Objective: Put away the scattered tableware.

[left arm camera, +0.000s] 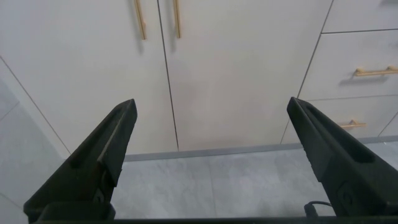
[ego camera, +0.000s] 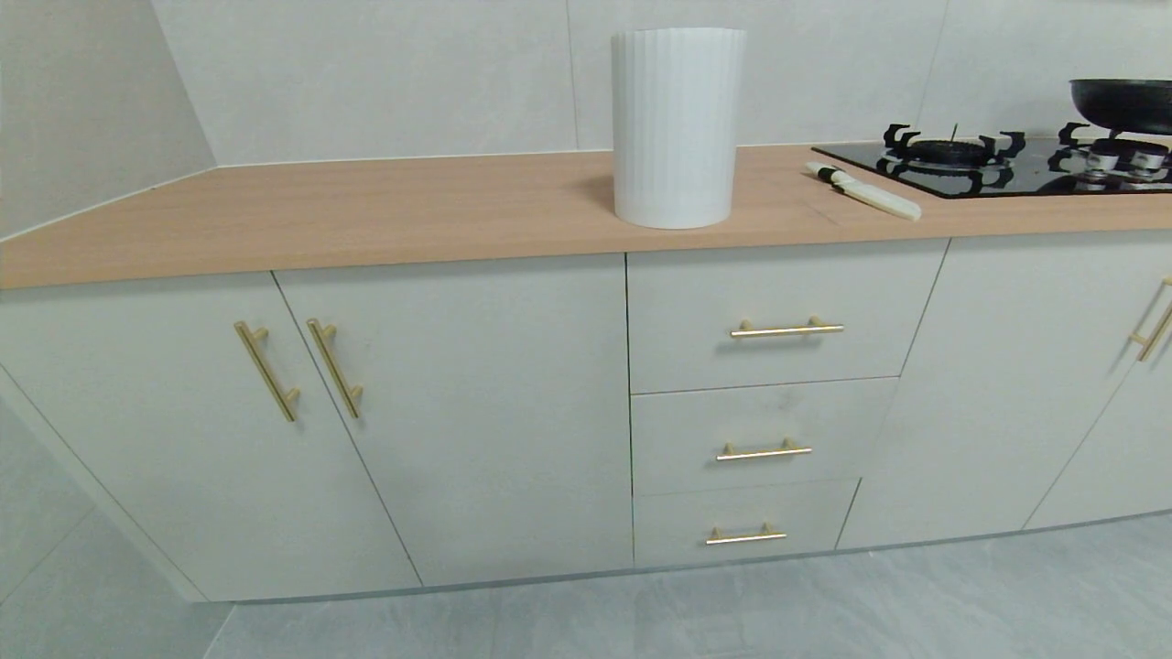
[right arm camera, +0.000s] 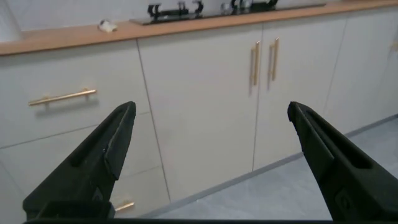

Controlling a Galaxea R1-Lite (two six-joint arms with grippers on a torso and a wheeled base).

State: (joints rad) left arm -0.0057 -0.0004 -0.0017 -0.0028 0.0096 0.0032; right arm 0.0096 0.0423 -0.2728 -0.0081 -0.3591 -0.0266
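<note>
Tableware noted: one knife (ego camera: 862, 190), lying loose on the countertop (ego camera: 366, 210).
Cream blade, handle with a dark band. It lies flat and angled, blade tip toward the counter's front edge, just beside the hob (ego camera: 1007, 174), apart from the white ribbed container (ego camera: 676, 128) on its left.

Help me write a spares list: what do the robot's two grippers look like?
The left gripper has two matte black fingers, long flat-sided wedges tapering to blunt tips, with a thin black cable looping near one finger's base. The right gripper has the same matte black wedge fingers. No markings are visible on either.
</note>
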